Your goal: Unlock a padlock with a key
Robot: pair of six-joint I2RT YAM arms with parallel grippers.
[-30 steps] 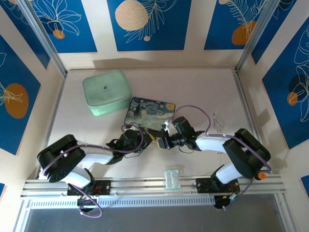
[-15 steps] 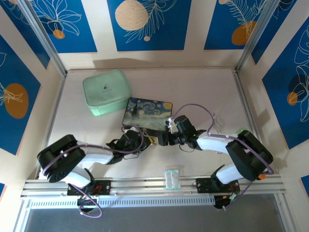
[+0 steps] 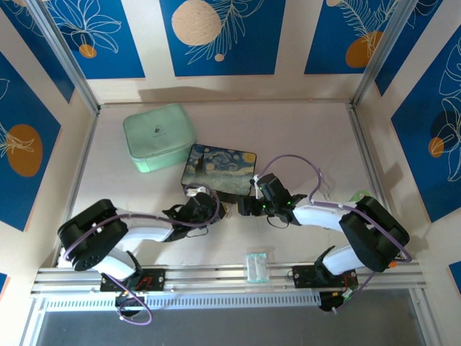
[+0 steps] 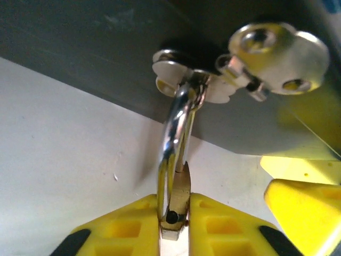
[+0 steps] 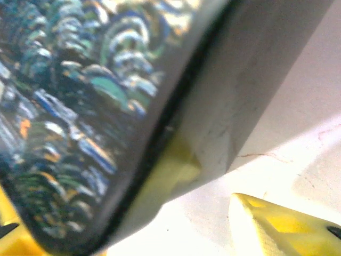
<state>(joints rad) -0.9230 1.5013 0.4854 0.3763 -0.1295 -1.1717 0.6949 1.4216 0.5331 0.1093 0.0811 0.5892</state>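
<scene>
Left end effector [image 4: 174,209] on box's [image 4: 96,42] padlock [image 4: 172,154]

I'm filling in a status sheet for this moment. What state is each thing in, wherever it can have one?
painted box: lid down.
mint green case: closed.
padlock: shackle through the box's clasp; locked or not, cannot tell.
left pincer: shut on the padlock.
right pincer: open, at the box's near edge.
</scene>
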